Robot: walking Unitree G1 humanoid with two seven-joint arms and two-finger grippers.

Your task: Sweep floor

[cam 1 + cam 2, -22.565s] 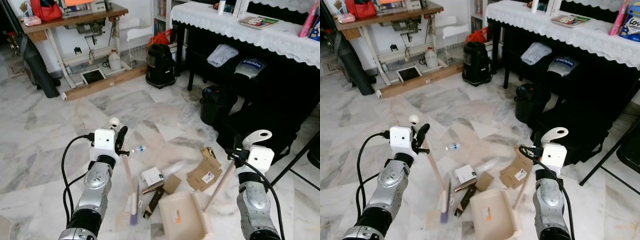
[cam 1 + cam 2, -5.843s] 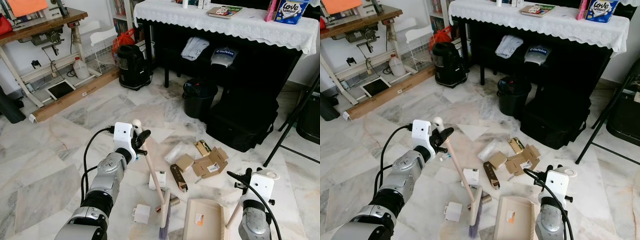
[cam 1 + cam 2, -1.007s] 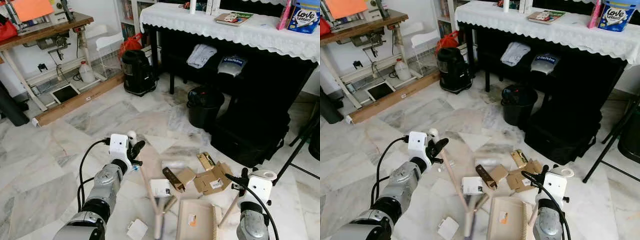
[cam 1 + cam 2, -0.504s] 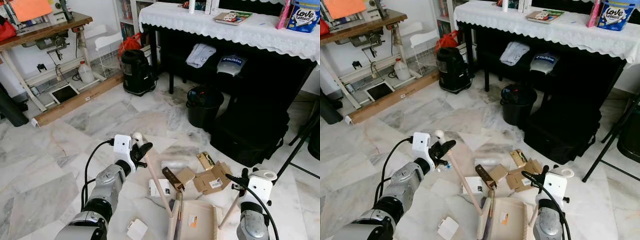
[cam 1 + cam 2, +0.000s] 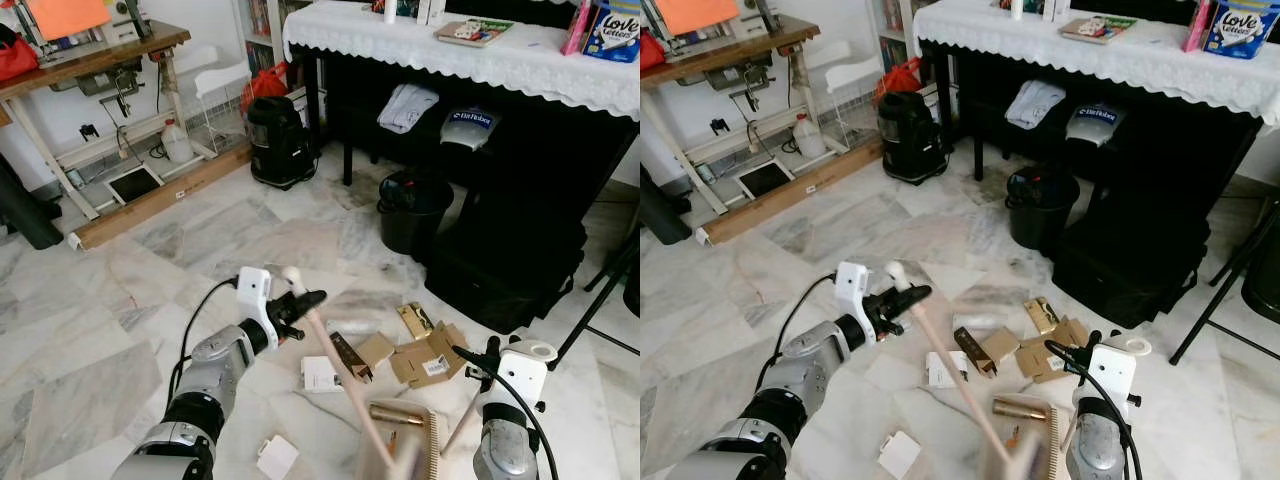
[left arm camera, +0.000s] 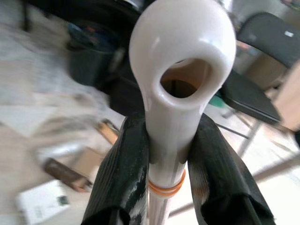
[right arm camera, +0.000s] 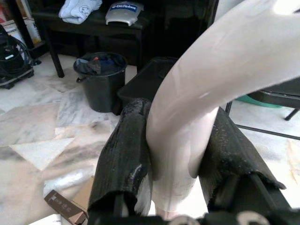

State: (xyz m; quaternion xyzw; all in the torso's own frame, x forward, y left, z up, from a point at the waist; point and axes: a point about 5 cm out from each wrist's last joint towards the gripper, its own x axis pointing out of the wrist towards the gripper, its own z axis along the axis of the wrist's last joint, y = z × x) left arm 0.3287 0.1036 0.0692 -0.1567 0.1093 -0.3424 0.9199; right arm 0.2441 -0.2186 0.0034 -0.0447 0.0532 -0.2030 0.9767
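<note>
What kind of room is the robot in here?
Probably a lived-in home room used for sewing and storage: a sewing machine table, a lace-covered table and a marble floor.

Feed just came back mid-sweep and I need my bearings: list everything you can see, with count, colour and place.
Wooden-handled broom: one, pale handle, slanting from left tool to dustpan.
Beige plastic dustpan: one, floor ahead, gold tube lying in it.
Cardboard scraps: several, brown, floor beyond dustpan.
White paper boxes: two, floor by broom.
Black bin: one, before the black cabinet.
Black vacuum cleaner: one, far floor.
Wooden sewing table: one, far left.
White lace cloth: one, covering the cabinet top.
Left tool: black fingers shut on broom handle.
Right tool: shut on dustpan's white handle.
</note>
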